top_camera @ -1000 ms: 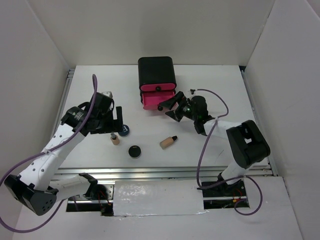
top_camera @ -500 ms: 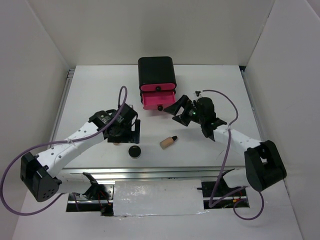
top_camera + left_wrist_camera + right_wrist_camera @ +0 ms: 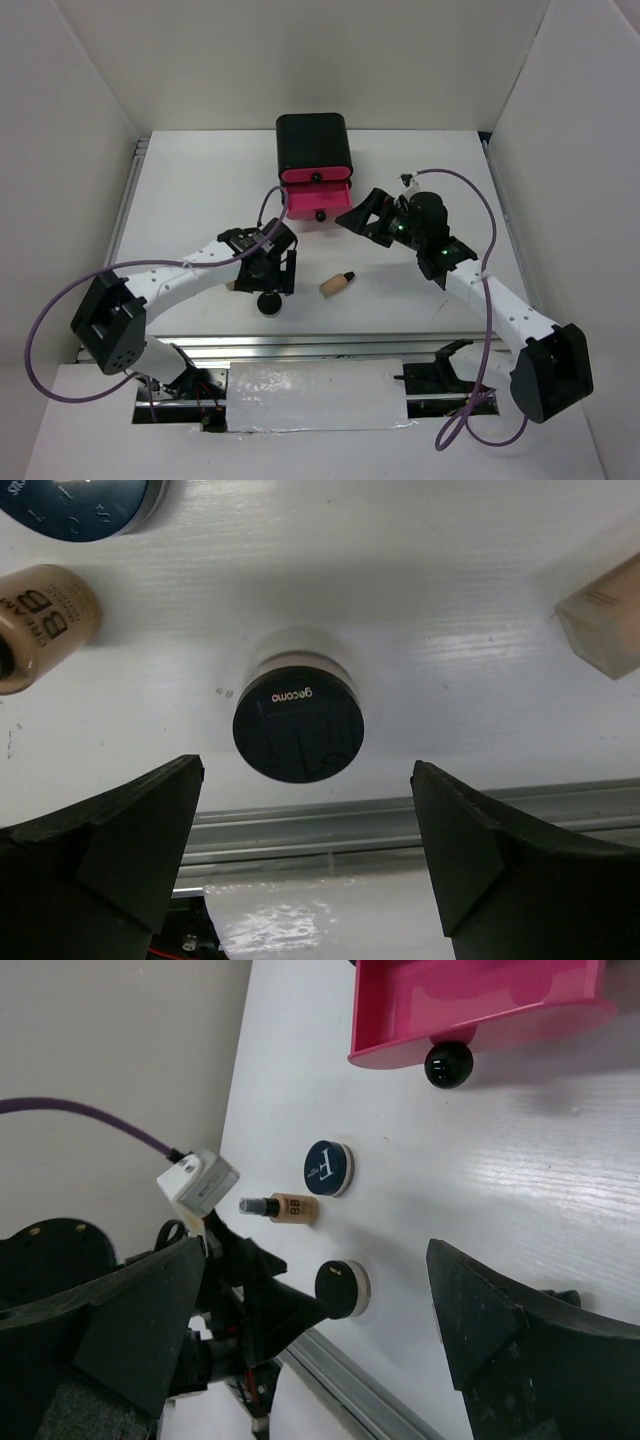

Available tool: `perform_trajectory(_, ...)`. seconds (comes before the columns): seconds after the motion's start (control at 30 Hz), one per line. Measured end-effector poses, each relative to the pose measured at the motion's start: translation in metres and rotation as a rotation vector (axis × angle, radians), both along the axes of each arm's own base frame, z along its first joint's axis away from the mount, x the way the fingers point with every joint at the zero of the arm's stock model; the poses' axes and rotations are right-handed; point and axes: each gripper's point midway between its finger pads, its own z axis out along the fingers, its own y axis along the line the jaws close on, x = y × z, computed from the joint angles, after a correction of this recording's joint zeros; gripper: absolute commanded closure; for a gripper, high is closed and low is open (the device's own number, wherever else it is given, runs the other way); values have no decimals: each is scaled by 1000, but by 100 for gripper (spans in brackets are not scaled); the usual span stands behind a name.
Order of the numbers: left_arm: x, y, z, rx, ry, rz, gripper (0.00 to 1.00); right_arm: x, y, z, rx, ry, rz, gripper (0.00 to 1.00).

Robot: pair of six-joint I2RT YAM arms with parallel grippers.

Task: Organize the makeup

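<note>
**A:** What does the overhead view give of the place?

**B:** A white table point(image 3: 200, 180) shut in by plain white walls point(image 3: 90, 90), with a metal rail point(image 3: 330, 342) along its near edge. A black box point(image 3: 312, 140) stands at the far side, and its pink drawer point(image 3: 318, 200) is open. The right pincer point(image 3: 362, 212) hangs wide and empty just right of that drawer. The left pincer point(image 3: 272, 278) is over the near half of the table. The black compact point(image 3: 268, 303) lies just on its near side. A lying bottle point(image 3: 337, 284) is to its right, between the two pincers.

**A:** Anything hard to make out there?

**B:** The left arm point(image 3: 180, 280) covers the table beneath it. From above I cannot tell how wide that pincer stands.

**A:** And the left wrist view?

**B:** That one settles it: the left pincer is wide open and holds nothing. The black compact sits centred just ahead of the gap and touches neither side. The blue compact point(image 3: 85, 505) is ahead to the left, cut by the top edge. The BB bottle point(image 3: 40, 620) is cut by the left edge, and the lying bottle by the right edge. The rail runs below.

**A:** The right wrist?

**B:** The right pincer is wide too, and empty. The drawer is ahead to the right, cropped at the top, with its black knob point(image 3: 447, 1064) showing. Beyond the gap the blue compact, the BB bottle and the black compact lie in a row. The left pincer is beside the black compact, a dark shape that is hard to pick apart. A wall fills the left of this view.
</note>
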Motion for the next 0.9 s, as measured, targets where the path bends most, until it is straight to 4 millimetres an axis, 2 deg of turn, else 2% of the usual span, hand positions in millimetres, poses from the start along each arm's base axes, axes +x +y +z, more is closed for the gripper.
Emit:
perform_trajectory(0.2,3,0,-26,59,43,4,1,-8,-5,4,-26,-19,4,0)
perform_trajectory(0.37,1,2,-37,80,57,11,1,-12,-9,9,-35,-37,-3,0)
perform_trajectory(0.5,-7,7,-51,84,79,26,8,-13,-11,13,-37,-52,-3,0)
perform_trajectory(0.57,-13,9,-58,83,95,27,14,-13,-11,12,-39,-51,-3,0)
perform_trajectory(0.67,-18,9,-64,79,110,31,30,-13,-12,11,-46,-48,-8,0)
perform_trajectory(0.9,-11,-1,-58,59,88,17,72,-12,-17,13,-57,-58,-38,0)
